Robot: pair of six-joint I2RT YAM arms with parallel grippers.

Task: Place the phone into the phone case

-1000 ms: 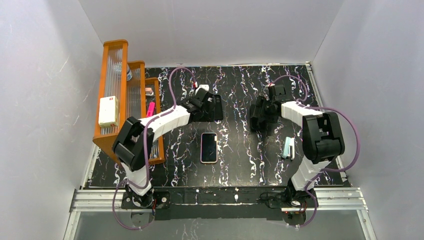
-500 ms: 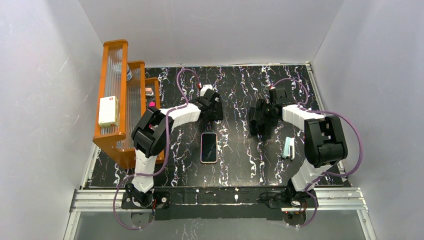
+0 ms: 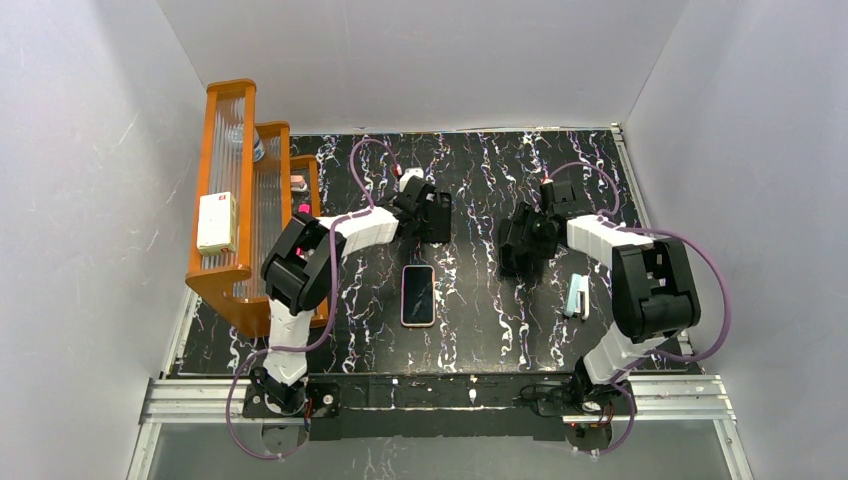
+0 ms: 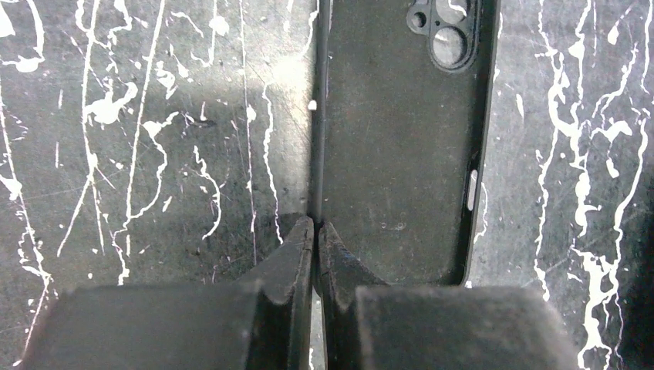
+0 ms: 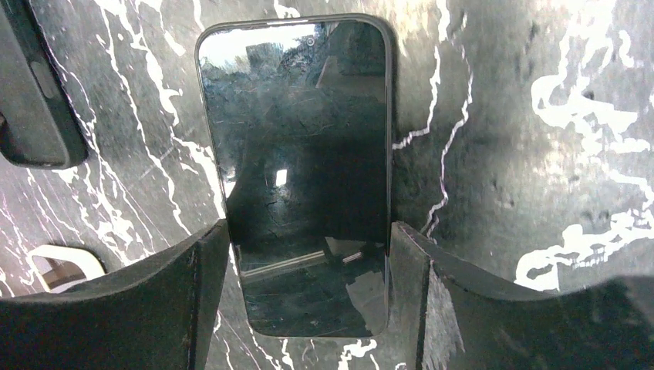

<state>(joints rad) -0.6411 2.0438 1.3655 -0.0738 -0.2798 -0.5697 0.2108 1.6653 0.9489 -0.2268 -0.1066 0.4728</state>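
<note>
The phone (image 5: 297,139), slim with a glossy black screen, is held just over the marbled table. My right gripper (image 5: 310,231) grips it with a finger on each side of its near end; in the top view this gripper (image 3: 520,240) hides it. The pinkish phone case (image 3: 418,295), a pale pink rim around a dark screen, lies alone at the table's middle. A black phone-sized shell (image 4: 393,139) with a raised rim and corner camera holes lies open side up. My left gripper (image 4: 316,225) is shut on its left rim, seen from above at the back centre (image 3: 437,218).
An orange slatted rack (image 3: 245,200) stands along the left edge with a white box (image 3: 217,222) on it. A small pale green item (image 3: 577,297) lies by the right arm. White walls close in the table on three sides.
My left gripper has closed onto the black shell's rim, and the left arm's elbow has swung right. The right arm has barely shifted, its jaws unchanged.
</note>
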